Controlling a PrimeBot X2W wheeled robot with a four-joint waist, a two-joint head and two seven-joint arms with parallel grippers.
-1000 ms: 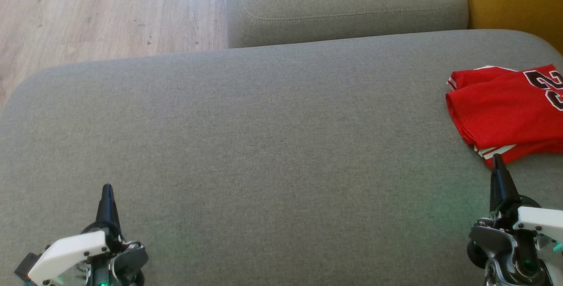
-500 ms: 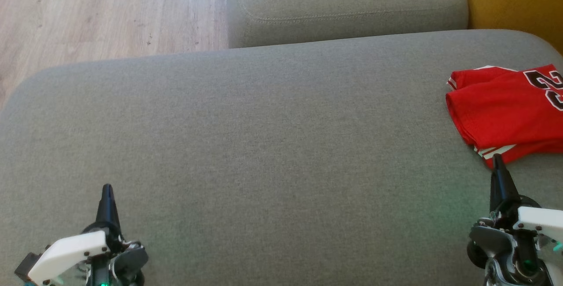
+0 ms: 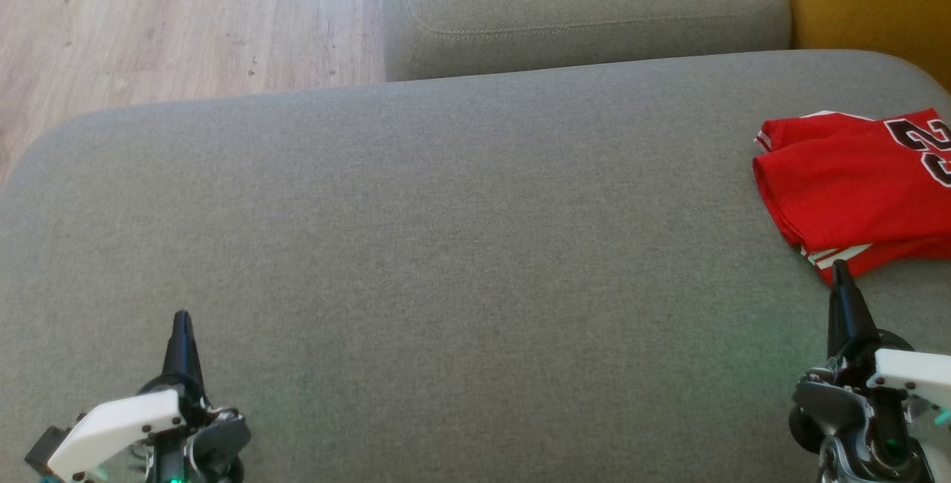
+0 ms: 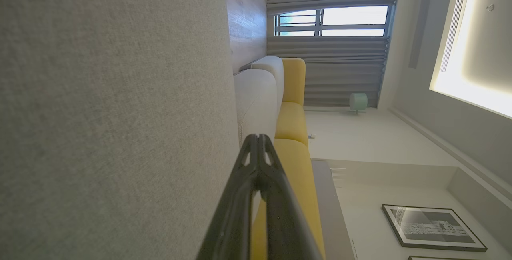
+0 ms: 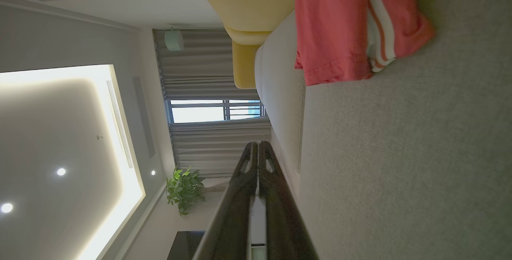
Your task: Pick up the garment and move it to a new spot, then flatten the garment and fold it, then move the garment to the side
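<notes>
My right hand (image 3: pixel 839 267) just beside red shirt (image 3: pixel 854 178), left hand (image 3: pixel 180 318) well apart; both pinched together, empty. I'd part right one, take striped hem (image 3: pixel 836 254).

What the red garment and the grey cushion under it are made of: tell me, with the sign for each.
Red garment: seemingly thin jersey-type cloth, matte; it folds softly and shows a stitched hem and striped trim. Grey cushion: probably woven upholstery fabric, matte, with a fine flecked grain.
</notes>
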